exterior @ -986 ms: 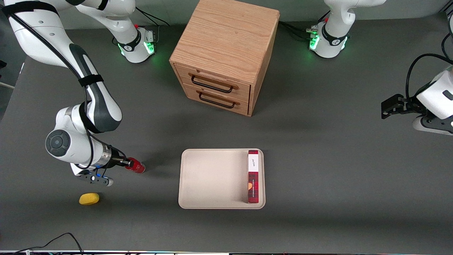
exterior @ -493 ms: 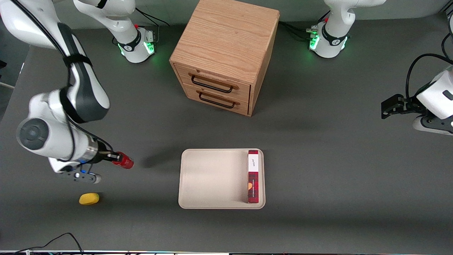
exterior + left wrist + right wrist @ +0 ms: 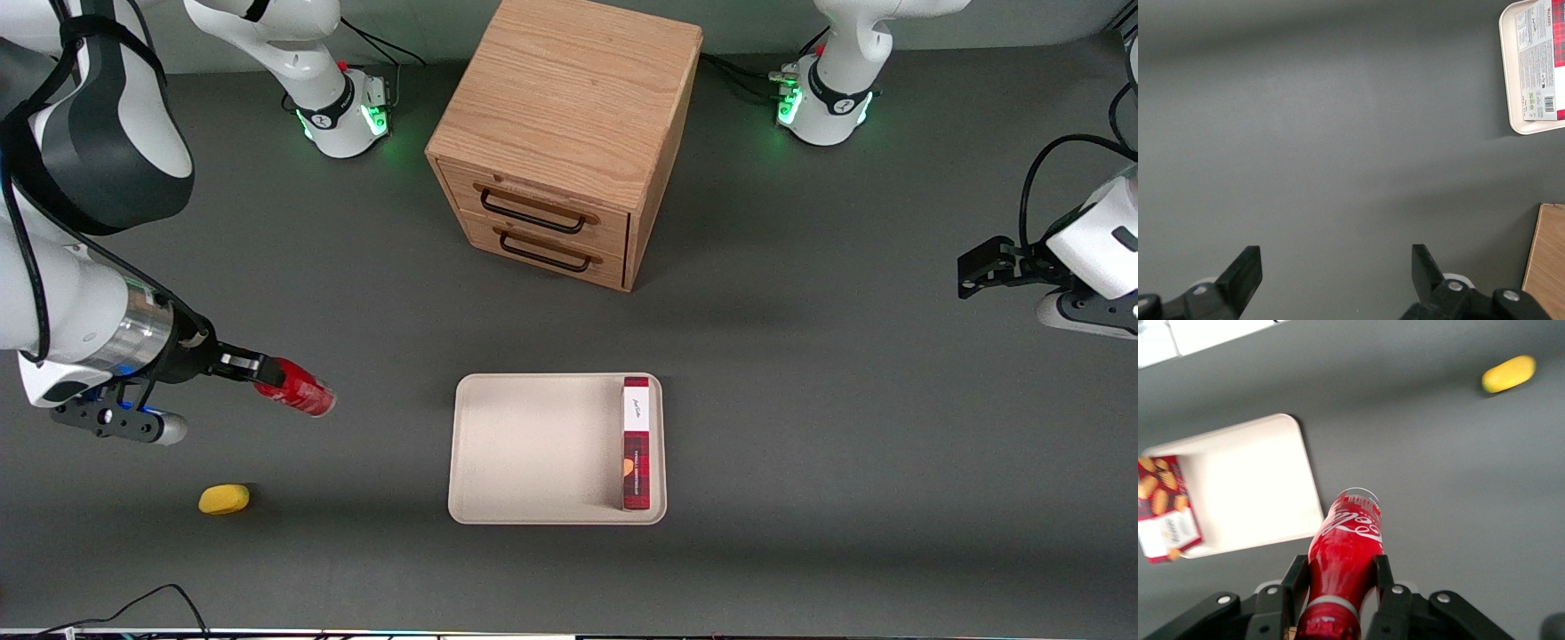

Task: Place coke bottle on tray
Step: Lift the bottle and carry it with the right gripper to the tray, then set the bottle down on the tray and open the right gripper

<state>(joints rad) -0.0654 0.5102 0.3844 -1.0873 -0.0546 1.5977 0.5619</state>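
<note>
My right gripper (image 3: 258, 372) is shut on the red coke bottle (image 3: 296, 388) near its neck and holds it nearly upright in the air above the grey table, toward the working arm's end. In the right wrist view the bottle (image 3: 1345, 550) sits between the two black fingers (image 3: 1293, 583), base pointing away from the gripper (image 3: 1338, 583). The beige tray (image 3: 533, 444) lies on the table near the middle, apart from the bottle. It also shows in the right wrist view (image 3: 1245, 487).
A long red plaid box (image 3: 636, 442) lies in the tray along one rim. A yellow lump (image 3: 223, 499) lies on the table nearer the front camera than the gripper. A wooden two-drawer cabinet (image 3: 569, 133) stands farther from the camera than the tray.
The right arm has risen and drawn back toward the working arm's end, lifting the coke bottle off the table. The bottle now hangs nearly upright in the gripper.
</note>
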